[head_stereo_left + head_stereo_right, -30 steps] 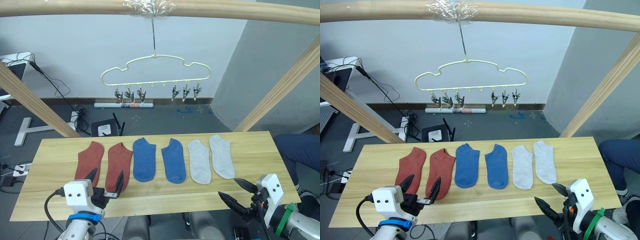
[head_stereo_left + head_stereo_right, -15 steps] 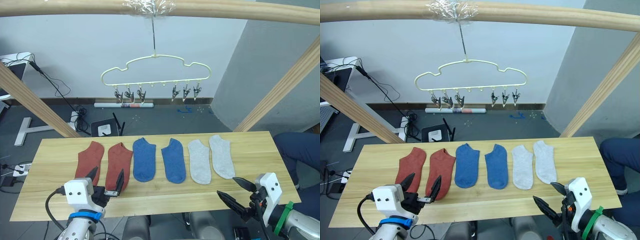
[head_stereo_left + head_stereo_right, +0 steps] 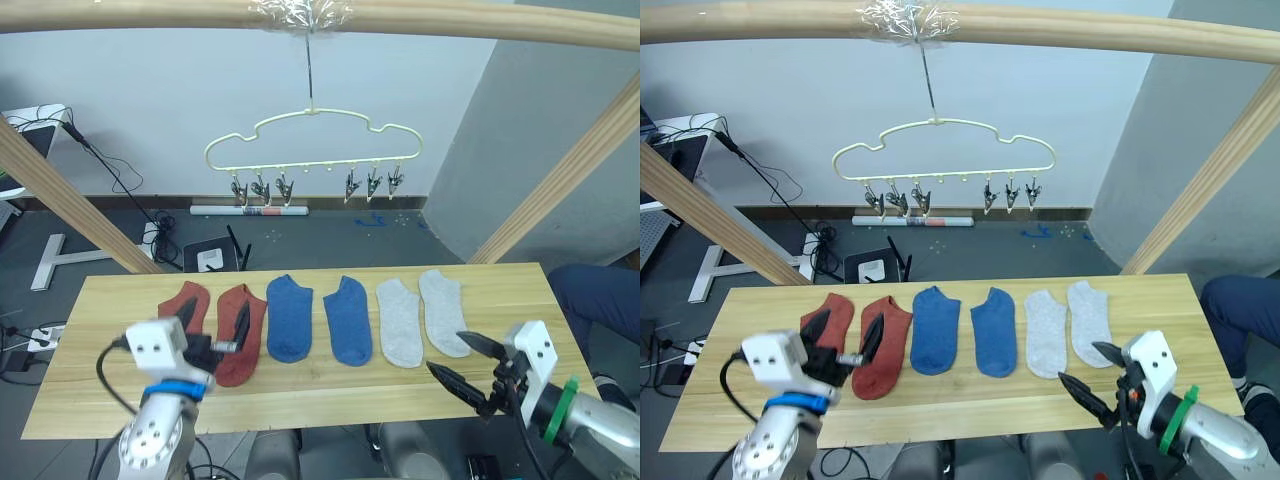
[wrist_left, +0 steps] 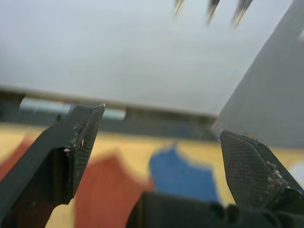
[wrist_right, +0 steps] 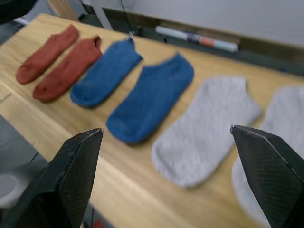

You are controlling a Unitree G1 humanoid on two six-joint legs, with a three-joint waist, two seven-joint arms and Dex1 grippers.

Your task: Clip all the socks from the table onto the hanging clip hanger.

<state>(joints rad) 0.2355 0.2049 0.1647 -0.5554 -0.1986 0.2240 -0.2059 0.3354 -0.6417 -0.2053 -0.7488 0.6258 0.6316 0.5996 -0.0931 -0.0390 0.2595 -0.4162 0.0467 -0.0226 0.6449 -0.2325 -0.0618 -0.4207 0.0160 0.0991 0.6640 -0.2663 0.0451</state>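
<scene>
Six socks lie in a row on the table: two rust-red socks, two blue socks and two light grey socks. Above and behind them the pale yellow clip hanger hangs by its hook from the top beam, with its metal clips holding nothing. My left gripper is open and raised over the near ends of the red socks. My right gripper is open, just in front of the grey socks. The right wrist view looks across the blue socks and grey socks.
Thick wooden beams slant down on both sides and cross overhead. Behind the table the floor holds cables and a white tube. A person's leg in dark blue is at the table's right end.
My left gripper has risen and moved forward over the near ends of the red socks. My right gripper has moved up and in toward the grey socks. The socks and hanger are unchanged.
</scene>
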